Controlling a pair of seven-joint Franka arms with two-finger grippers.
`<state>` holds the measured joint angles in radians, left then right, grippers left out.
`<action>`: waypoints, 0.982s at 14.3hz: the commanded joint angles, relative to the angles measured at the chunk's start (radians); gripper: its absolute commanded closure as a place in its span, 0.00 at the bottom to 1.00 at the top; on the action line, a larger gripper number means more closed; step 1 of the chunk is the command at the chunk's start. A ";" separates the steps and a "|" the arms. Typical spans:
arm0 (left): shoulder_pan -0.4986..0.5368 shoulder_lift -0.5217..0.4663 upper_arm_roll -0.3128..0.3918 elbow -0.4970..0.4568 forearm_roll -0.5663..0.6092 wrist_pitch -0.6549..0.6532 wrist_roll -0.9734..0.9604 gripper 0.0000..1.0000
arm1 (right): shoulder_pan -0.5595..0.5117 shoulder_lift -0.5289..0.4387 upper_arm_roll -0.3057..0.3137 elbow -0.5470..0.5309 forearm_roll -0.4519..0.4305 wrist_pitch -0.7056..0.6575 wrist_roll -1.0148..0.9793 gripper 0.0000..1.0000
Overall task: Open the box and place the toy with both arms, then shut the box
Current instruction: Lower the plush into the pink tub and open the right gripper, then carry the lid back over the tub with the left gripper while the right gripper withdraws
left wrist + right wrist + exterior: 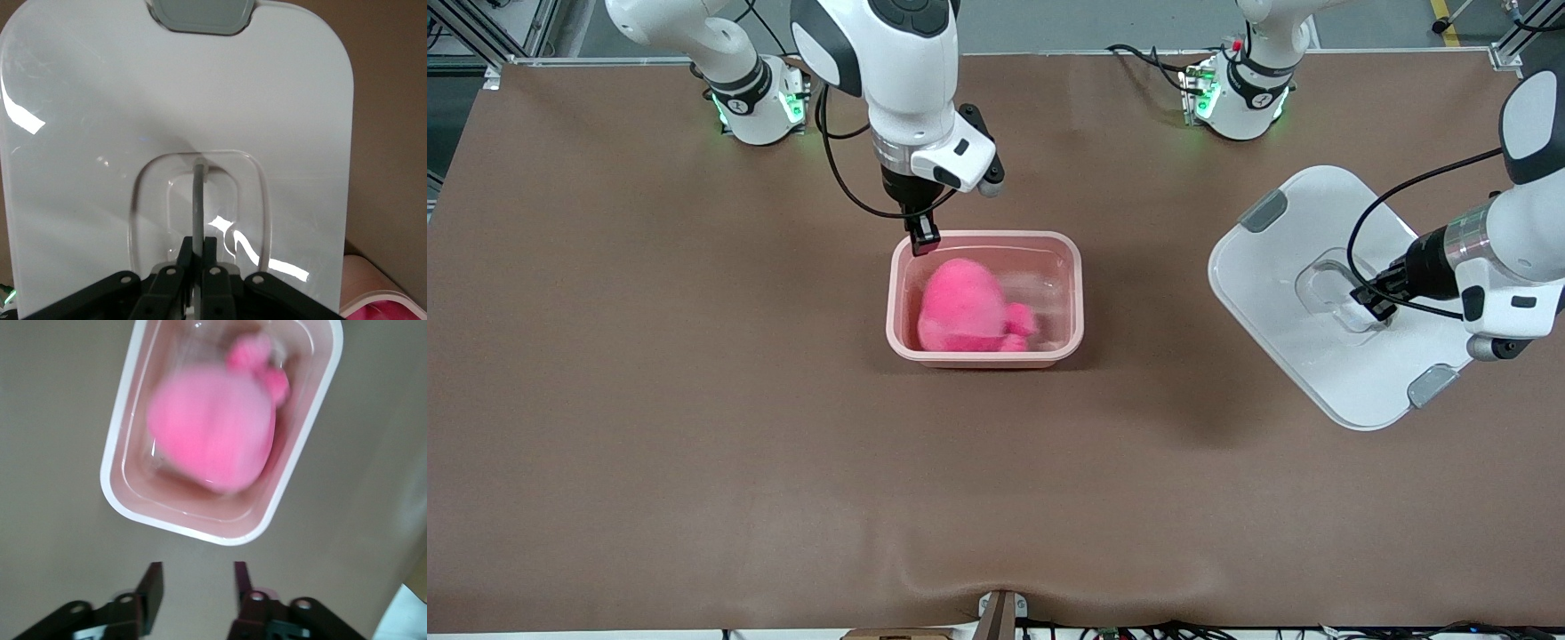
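The pale pink tub of the box [1072, 293] stands open in the middle of the table, with the hot-pink toy [965, 307] lying inside it; both also show in the right wrist view, tub [127, 413] and toy [213, 433]. My right gripper [923, 238] is open and empty, over the tub's rim on the side toward the robot bases. The white lid [1280, 356] is held roughly level in the air toward the left arm's end of the table. My left gripper [1371, 300] is shut on the lid's clear central handle [198, 193].
Two grey clips sit on the lid's edges, one [1263, 210] nearer the bases and one [1432, 384] nearer the front camera. The brown table [694, 400] stretches wide around the tub.
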<state>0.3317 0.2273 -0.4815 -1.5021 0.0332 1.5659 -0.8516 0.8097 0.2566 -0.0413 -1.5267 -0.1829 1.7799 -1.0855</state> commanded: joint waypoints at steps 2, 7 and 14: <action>0.003 -0.017 -0.008 -0.006 -0.022 -0.015 0.006 1.00 | -0.018 -0.014 -0.012 0.014 -0.029 -0.014 0.001 0.00; -0.006 -0.011 -0.078 -0.006 -0.070 -0.012 -0.157 1.00 | -0.105 -0.072 -0.037 0.020 -0.033 -0.099 0.093 0.00; -0.189 0.032 -0.131 -0.006 -0.067 0.093 -0.574 1.00 | -0.309 -0.171 -0.043 0.017 -0.026 -0.134 0.233 0.00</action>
<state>0.2032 0.2381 -0.6122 -1.5081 -0.0253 1.6090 -1.3074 0.5505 0.1110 -0.1032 -1.4968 -0.1983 1.6536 -0.8896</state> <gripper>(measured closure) 0.930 0.000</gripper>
